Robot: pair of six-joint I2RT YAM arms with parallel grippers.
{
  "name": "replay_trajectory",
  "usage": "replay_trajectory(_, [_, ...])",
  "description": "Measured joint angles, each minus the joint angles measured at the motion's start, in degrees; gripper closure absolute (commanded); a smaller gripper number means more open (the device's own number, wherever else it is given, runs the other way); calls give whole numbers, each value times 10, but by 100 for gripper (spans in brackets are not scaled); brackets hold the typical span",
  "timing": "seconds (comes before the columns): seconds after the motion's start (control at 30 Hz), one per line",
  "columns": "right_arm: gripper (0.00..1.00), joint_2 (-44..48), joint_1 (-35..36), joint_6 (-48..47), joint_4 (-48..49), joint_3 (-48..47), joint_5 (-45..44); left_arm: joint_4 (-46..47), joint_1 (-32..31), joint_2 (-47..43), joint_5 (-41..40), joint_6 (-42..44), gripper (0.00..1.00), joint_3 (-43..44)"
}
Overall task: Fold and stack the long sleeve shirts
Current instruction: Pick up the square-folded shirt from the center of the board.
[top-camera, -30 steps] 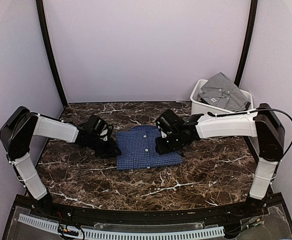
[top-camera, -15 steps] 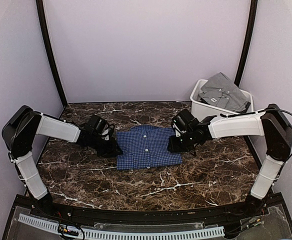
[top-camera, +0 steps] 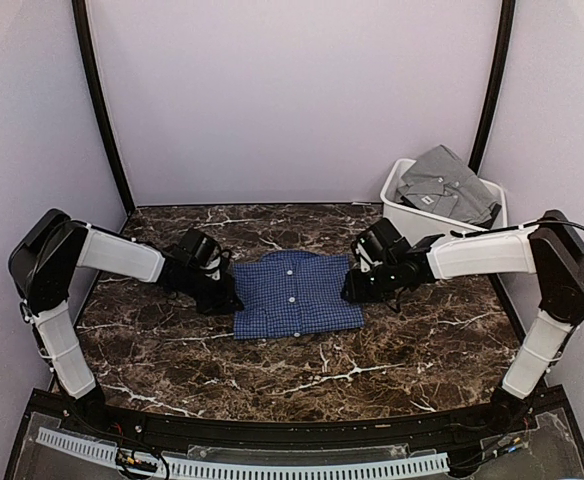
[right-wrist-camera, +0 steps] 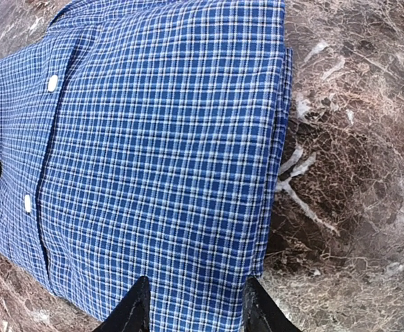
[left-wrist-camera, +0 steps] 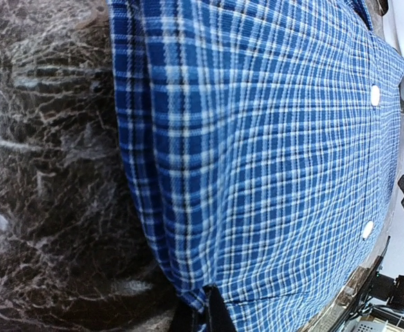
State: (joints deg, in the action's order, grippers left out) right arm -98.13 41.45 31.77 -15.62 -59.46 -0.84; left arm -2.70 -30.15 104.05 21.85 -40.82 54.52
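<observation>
The navy-blue checked shirt (top-camera: 294,293) lies folded flat with its white buttons up in the middle of the marble table; it fills the left wrist view (left-wrist-camera: 271,152) and the right wrist view (right-wrist-camera: 153,152). My left gripper (top-camera: 228,296) is at its left edge, its jaws (left-wrist-camera: 203,315) close together with a strip of the shirt's edge between them. My right gripper (top-camera: 353,290) is at the shirt's right edge, open, its fingertips (right-wrist-camera: 138,297) spread over the cloth. The grey shirt (top-camera: 444,183) lies crumpled in the white bin.
The white plastic bin (top-camera: 404,213) stands at the back right corner, just behind my right arm. Dark marble tabletop (top-camera: 302,365) lies in front of the shirt. Purple walls close in the back and both sides.
My right gripper has drawn back to the right, from over the shirt's right part to its right edge. My left gripper has hardly moved. The shirt lies as before.
</observation>
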Motion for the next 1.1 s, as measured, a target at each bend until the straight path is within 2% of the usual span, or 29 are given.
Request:
replay_trajectory(0.3, [63,-2,-2,-9,6,-4,0,-80,16,-7,-15,58,100,29])
replay_trajectory(0.57, [70,-52,-1,-26,4,-69,-1,-173,53,-35,-21,134,100,62])
replay_trajectory(0.7, [72,-77,5,-35,-1,-99,-2,-201,57,-36,-22,161,100,83])
replay_trajectory(0.9, [82,-108,24,-45,-13,-127,-9,-234,64,-36,-23,188,100,103])
replay_trajectory(1.1, [84,-130,29,-47,-24,-127,-27,-250,71,-38,-23,203,100,112])
